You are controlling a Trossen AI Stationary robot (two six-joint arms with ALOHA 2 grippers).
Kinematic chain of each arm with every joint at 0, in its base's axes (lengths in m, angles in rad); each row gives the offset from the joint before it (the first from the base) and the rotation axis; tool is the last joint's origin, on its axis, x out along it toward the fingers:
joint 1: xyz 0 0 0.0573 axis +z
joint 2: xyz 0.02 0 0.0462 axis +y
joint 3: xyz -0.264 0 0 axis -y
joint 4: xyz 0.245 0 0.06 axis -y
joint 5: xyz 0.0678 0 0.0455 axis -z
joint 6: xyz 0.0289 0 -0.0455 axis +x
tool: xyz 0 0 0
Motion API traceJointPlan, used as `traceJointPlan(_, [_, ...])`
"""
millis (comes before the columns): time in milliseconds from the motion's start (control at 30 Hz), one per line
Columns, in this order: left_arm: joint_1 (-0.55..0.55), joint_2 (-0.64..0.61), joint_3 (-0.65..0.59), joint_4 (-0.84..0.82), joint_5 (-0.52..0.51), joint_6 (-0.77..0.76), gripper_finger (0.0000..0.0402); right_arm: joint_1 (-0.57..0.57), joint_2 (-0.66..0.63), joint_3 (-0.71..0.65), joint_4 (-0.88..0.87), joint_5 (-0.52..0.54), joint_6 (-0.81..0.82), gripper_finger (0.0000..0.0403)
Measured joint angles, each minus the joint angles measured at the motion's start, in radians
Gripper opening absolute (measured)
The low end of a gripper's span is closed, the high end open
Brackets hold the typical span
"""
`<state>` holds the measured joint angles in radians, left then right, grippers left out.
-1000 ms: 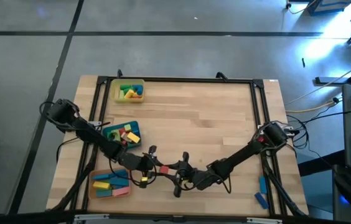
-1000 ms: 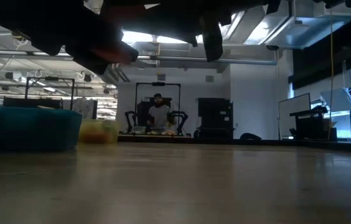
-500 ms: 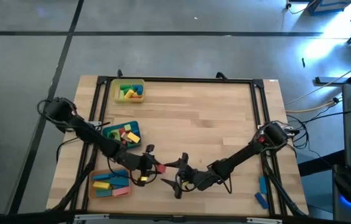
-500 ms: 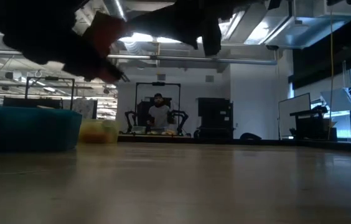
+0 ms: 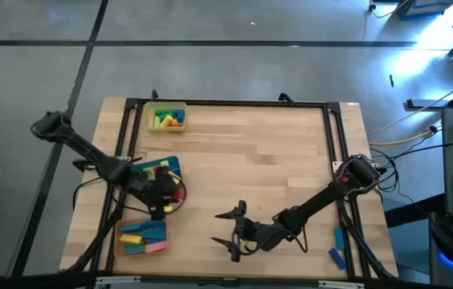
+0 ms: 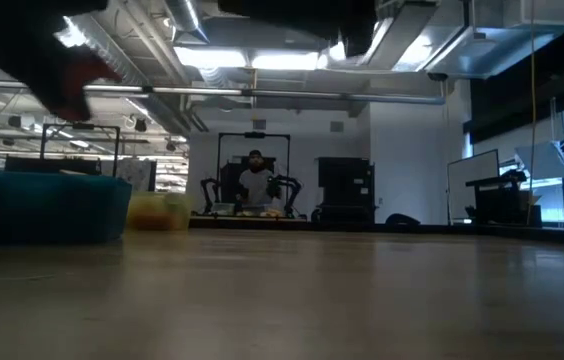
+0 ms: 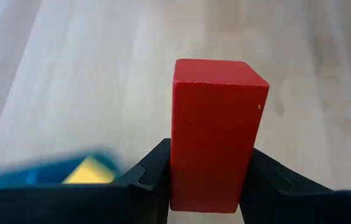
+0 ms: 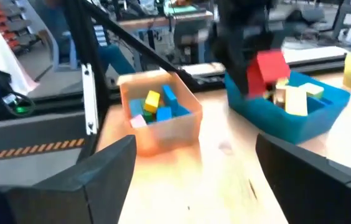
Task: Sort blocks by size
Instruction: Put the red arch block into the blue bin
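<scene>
A red block (image 7: 216,130) is in my left gripper (image 5: 172,197), which is shut on it, in the air at the blue tray's (image 5: 153,170) corner nearest the table's middle. The right wrist view shows this block (image 8: 269,67) above the tray's wall (image 8: 269,121). The blue tray, the yellow tray (image 5: 166,118) and the orange tray (image 5: 141,238) each hold several blocks. My right gripper (image 5: 228,229) stands open near the table's front edge, nothing between its fingers. Two blue blocks (image 5: 337,247) lie at the near right corner. My left gripper pinches the red block between its two fingers, on two opposite long sides (image 7: 178,180) near one end. The block lies along the fingers and sticks out past their tips. It is lifted clear of the table and of the tray.
The table's middle and far right are bare wood (image 5: 275,152). A black frame rail (image 5: 335,144) runs along the edges. The three trays stand along the left side. Beyond the table, a person (image 6: 254,180) sits in the room.
My right gripper has spread its fingers, let go of the red block and drawn back a little toward the table's near right. My left gripper has carried the block up and toward the table's left, to the blue tray's corner.
</scene>
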<state>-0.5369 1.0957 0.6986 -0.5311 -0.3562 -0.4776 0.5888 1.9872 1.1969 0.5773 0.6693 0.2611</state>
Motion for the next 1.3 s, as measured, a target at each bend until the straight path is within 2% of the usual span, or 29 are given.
traceJointPlan(200, [0.001, -0.121, 0.012, -0.341, -0.001, -0.243, 0.0117, -0.021, 0.013, -0.001, -0.037, -0.021, 0.046, 0.0326])
traceJointPlan(333, [0.004, -0.132, 0.012, -0.534, -0.025, -0.390, 0.0117, -0.028, 0.013, -0.001, -0.057, -0.036, 0.072, 0.0326])
traceJointPlan(567, [0.035, -0.090, 0.012, -0.699, -0.031, -0.457, 0.0117, -0.028, 0.014, -0.001, -0.058, -0.039, 0.075, 0.0326])
traceJointPlan(700, [0.071, -0.075, -0.030, -0.705, -0.006, -0.393, 0.0117, -0.028, 0.014, -0.001, -0.056, -0.043, 0.075, 0.0326])
traceJointPlan(833, [0.107, -0.071, -0.079, -0.637, 0.066, -0.325, 0.0117, -0.028, 0.014, -0.001, -0.056, -0.053, 0.084, 0.0326])
traceJointPlan(933, [0.125, -0.071, -0.091, -0.605, 0.082, -0.304, 0.0117, -0.028, 0.014, -0.001, -0.056, -0.053, 0.086, 0.0326])
traceJointPlan(1167, [0.172, -0.071, -0.091, -0.564, 0.139, -0.236, 0.0205, -0.028, 0.014, -0.001, -0.056, -0.054, 0.086, 0.0326])
traceJointPlan(1300, [0.192, -0.071, -0.054, -0.606, 0.183, -0.221, 0.0222, -0.028, 0.014, -0.001, -0.056, -0.061, 0.086, 0.0326])
